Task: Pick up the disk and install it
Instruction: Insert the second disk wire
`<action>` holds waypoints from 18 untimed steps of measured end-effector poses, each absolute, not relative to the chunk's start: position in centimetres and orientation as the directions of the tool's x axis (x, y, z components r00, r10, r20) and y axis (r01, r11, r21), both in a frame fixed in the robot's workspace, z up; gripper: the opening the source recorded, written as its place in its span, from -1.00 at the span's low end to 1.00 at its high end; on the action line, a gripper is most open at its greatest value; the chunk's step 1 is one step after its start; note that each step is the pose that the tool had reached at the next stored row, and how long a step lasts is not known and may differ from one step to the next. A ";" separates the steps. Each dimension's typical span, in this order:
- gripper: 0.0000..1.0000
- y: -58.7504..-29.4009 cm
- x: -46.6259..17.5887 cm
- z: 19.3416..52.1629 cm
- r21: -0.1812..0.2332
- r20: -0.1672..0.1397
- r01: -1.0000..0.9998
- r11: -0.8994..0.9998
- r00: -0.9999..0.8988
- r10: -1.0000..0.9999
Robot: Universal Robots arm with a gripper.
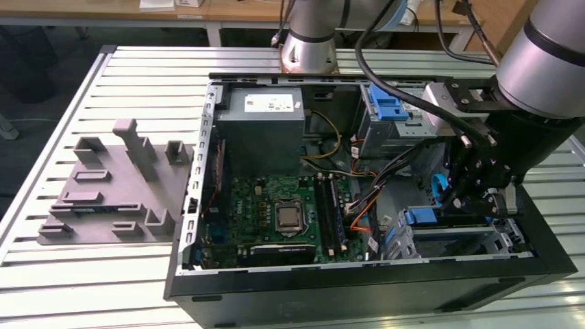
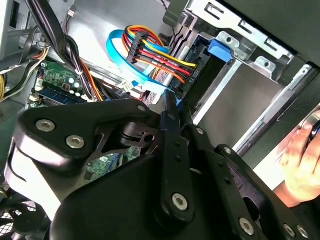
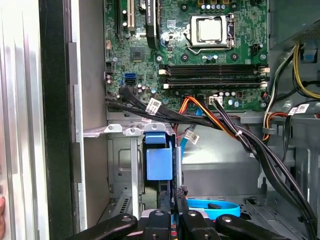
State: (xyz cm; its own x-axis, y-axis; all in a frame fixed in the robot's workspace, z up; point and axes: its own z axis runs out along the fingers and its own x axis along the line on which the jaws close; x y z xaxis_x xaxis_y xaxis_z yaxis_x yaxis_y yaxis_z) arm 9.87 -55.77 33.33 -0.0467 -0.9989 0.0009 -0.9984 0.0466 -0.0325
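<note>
Closest in, the black matte gripper [image 3: 174, 216] hangs inside the open PC case [image 1: 366, 291]. Its flat, bolted fingers [image 3: 183, 215] are pressed nearly together, leaving just a slit with a bit of blue showing through. I honestly can't tell if they're gripping anything.

Right ahead of the tips, the disk [image 3: 156, 162] looks to be standing on edge in the perforated sheet-metal drive cage [image 3: 120, 165], blue plastic end out with a thin silver-grey strip beside it. A glossy blue ribbon cable [image 3: 215, 206] loops just beside the fingers. A fat bundle of black, orange and yellow wires [image 3: 200, 117] drapes between the cage and the motherboard.

Past that is the green motherboard [image 1: 274, 212] with its square metal socket, then a plain grey metal box [image 1: 265, 127]. Someone's hand [image 2: 300, 160] rests outside the case. A grey blocky fixture [image 1: 109, 185] sits on the slatted worktop [image 1: 55, 137], on the exterior view's left.
</note>
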 end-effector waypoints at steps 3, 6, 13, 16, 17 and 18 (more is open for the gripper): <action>-0.68 -55.8 9.9 33.3 -0.032 0.000 -0.998 0.047 -0.047 -0.999; -0.68 -56.0 9.9 33.3 -0.032 0.000 -0.998 0.047 -0.047 -0.999; -0.68 -56.2 9.9 33.2 -0.032 0.000 -0.998 0.047 -0.047 -0.999; -0.68 -56.3 9.9 33.1 -0.032 -0.001 -0.998 0.047 -0.047 -0.999; -0.68 -56.3 9.9 33.0 -0.032 0.000 -0.998 0.047 -0.047 -0.999; -0.68 -56.3 9.9 33.0 -0.032 0.000 -0.998 0.047 -0.047 -0.999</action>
